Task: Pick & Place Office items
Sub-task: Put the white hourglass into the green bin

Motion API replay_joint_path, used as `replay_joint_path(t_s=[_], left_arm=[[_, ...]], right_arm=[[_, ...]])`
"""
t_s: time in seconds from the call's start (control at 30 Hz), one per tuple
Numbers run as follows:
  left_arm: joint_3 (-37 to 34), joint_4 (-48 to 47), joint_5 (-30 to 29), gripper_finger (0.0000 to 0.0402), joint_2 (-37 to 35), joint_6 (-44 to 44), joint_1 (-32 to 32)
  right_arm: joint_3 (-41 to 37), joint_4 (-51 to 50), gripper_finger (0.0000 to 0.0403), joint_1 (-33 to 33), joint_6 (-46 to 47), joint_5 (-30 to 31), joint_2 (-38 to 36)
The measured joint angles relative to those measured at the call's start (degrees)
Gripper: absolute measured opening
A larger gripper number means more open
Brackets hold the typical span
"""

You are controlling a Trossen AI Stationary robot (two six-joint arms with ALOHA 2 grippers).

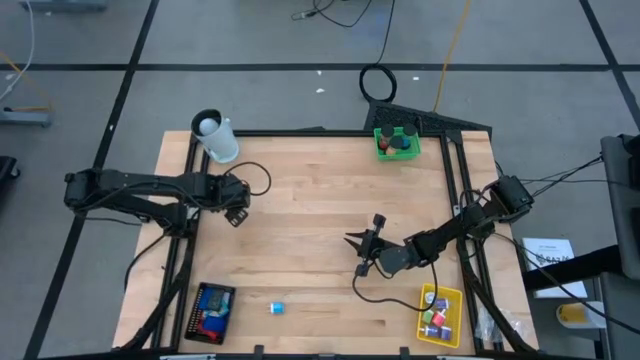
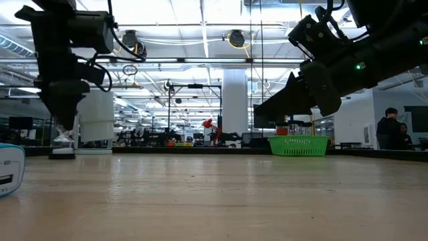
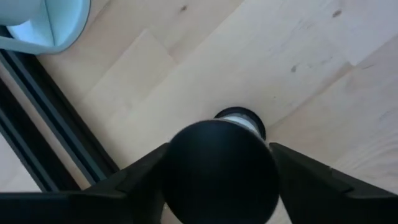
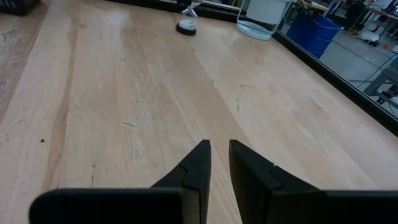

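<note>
Hourglass with black ends stands upright on the counter [image 1: 320, 200], left of centre in the overhead frame, directly under the left pincer [image 1: 237, 212]. From the left wrist camera the hourglass's lower end peeks out just beyond its black round top; the two dark fingers [image 3: 143, 174] stand apart on either side, closing, the hourglass between them. Whether they touch the hourglass I cannot tell.

Small teal-and-white block [image 1: 277, 308] sits alone on the bare wood, lower left of centre in the overhead frame, just right of the black tray [image 1: 212, 312]. That tray, at the lower left corner of the counter, holds blue and red pieces. The yellow tray [image 1: 439, 313] at the lower right holds several small coloured pieces. The green tray [image 1: 397, 142] at the upper right edge holds dark round items plus something red.

White cup [image 1: 217, 138] stands at the upper left corner of the counter, near the left arm.

Right pincer [image 1: 362, 243] hovers right of centre in the overhead frame, pointing left. In its own wrist view the fingers [image 4: 198, 163] are nearly together with only a narrow slit, clenched on nothing, above bare wood.

Low view: people stand in the room at far right, beyond the counter.
</note>
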Motion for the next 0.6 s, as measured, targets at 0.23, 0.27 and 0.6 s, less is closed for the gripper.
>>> replay_joint_path(t_s=[0.23,0.27,0.6], left_arm=[[0.0,0.45,-0.44,0.0206,-0.19,0.03,-0.02],[0.0,0.8,-0.44,0.0206,-0.19,0.24,-0.04],[7.78,12.7,-1.45,0.0207,0.56,8.17,0.92]], right_arm=[[0.0,0.02,0.005,-0.02,0.0,0.0,0.0],[0.0,0.02,0.005,0.0,0.0,0.0,0.0],[0.0,0.04,0.005,0.32,0.0,0.05,0.0]])
